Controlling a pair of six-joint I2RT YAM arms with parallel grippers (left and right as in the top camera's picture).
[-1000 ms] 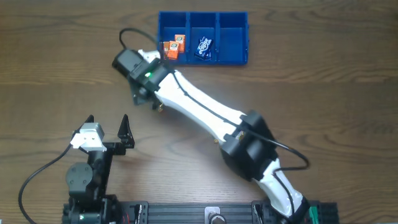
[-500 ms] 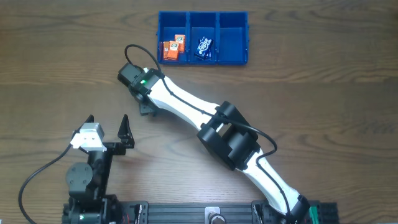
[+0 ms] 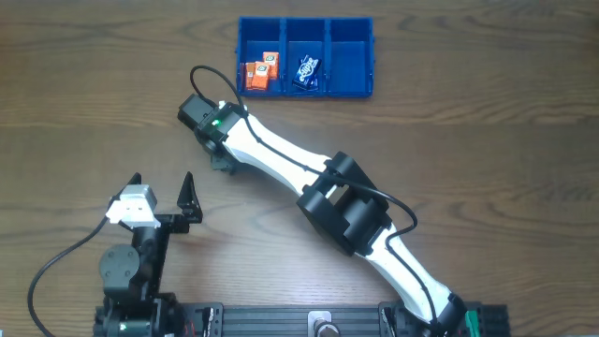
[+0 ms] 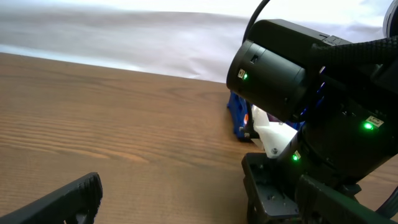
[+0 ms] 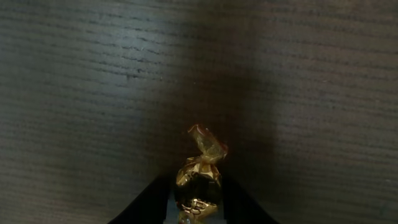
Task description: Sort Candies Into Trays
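Nearly sorted: you have the gold candy (image 5: 199,169) between your closing fingers but not yet in a tray.
Well off the blue tray (image 3: 305,95), toward the arm bases, your left gripper (image 3: 161,180) sits with its fingers spread. The right gripper (image 3: 221,166), near the tray's left end, is closing on the candy. Orange candies (image 3: 261,73) and a blue candy (image 3: 307,70) lie sorted.

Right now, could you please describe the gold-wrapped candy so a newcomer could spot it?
Find the blue tray on the far side of the table, then follow the right arm to the right gripper, over bare wood near the tray's left end. The gold candy lies there between the closing fingers; its crinkled gold foil sets it apart from the orange candies and blue candy in the tray.
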